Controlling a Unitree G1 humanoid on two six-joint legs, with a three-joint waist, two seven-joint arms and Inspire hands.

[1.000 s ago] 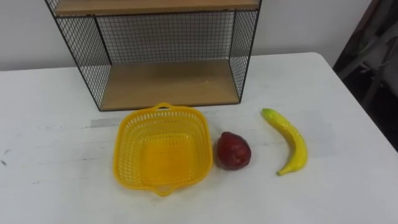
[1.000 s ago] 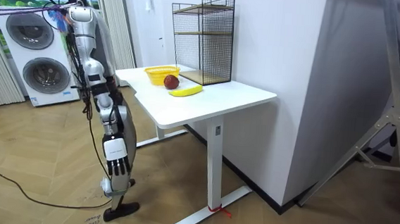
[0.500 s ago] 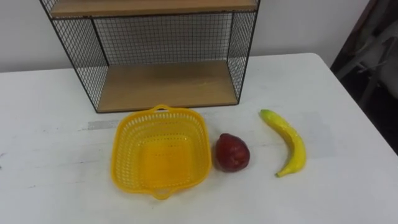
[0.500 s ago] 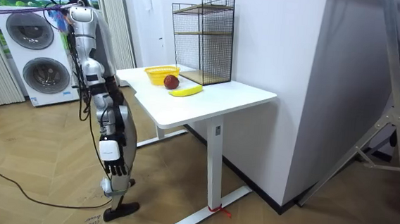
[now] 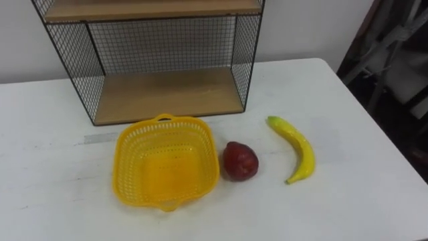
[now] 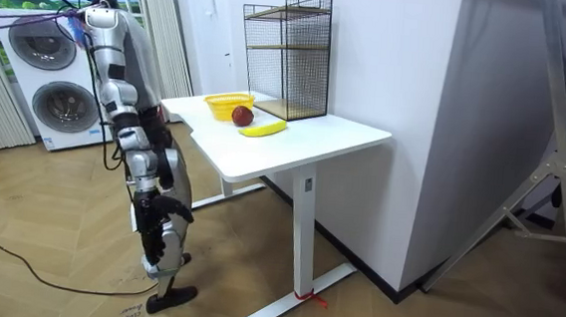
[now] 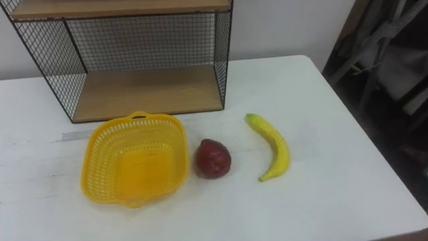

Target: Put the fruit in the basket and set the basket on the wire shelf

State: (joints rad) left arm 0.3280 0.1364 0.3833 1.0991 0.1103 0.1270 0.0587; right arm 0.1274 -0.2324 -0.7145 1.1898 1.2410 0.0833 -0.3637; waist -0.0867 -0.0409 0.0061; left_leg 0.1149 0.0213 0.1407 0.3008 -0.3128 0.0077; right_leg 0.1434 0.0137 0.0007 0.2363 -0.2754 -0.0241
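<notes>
An empty yellow plastic basket [image 5: 128, 144] sits on the white table [image 5: 53, 201] in front of the wire shelf [image 5: 167, 94]. A dark red fruit [image 5: 239, 161] lies just right of the basket, almost touching its rim. Farther right lies a yellow banana [image 5: 297, 147], green tip toward the shelf. The shelf's lower wooden board is bare. In the room view I stand at the table's end by the room view's left, facing the basket [image 6: 229, 102]. My right hand [image 6: 171, 211] hangs low beside my leg, well below the tabletop.
The table's right edge [image 5: 374, 134] runs close to the banana, with dark clutter beyond it. Bare tabletop lies in front of the basket and fruit. Washing machines [image 6: 49, 82] stand behind me in the room view.
The eye view has shifted, so everything sits further left; the things on the table have not moved. In the room view my right arm has swung forward and the hand has risen a little.
</notes>
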